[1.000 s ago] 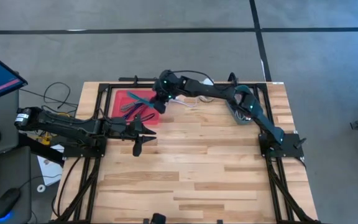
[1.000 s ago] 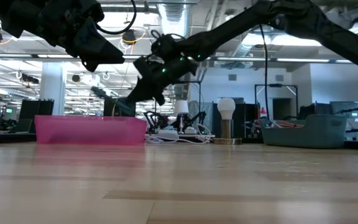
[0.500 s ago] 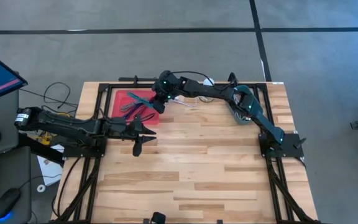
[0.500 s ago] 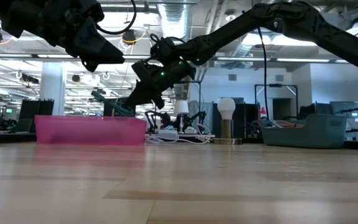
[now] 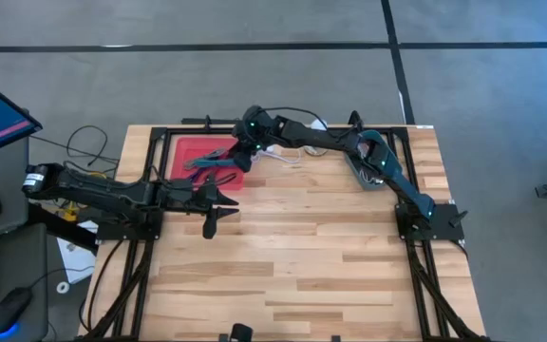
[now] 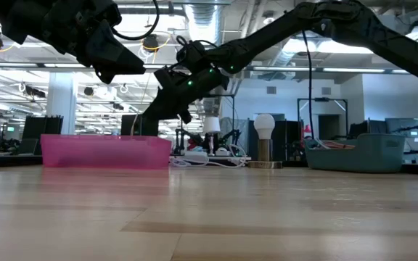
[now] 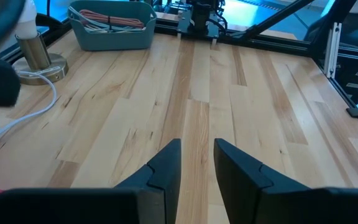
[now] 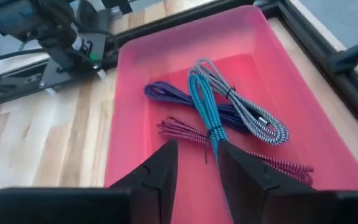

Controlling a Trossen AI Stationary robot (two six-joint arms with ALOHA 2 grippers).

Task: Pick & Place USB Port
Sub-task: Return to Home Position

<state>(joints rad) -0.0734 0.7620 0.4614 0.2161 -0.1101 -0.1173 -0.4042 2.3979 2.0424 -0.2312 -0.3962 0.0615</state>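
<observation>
My right gripper [image 8: 197, 149] hangs over the translucent pink plastic bin [image 8: 124, 93] at the table's 11 o'clock, its fingers parted and holding nothing. The braided black and blue charger cable [image 8: 199, 99] lies on the bin floor just below those fingers, crossing a purple cable [image 8: 160, 92] and a grey-white braided one [image 8: 263, 121]. My left gripper [image 7: 196, 149] hovers above bare wood towards 9 o'clock, fingers a little apart and empty. The blue-grey plastic bin [image 7: 110, 34] sits at 1 o'clock, with coiled cables inside.
</observation>
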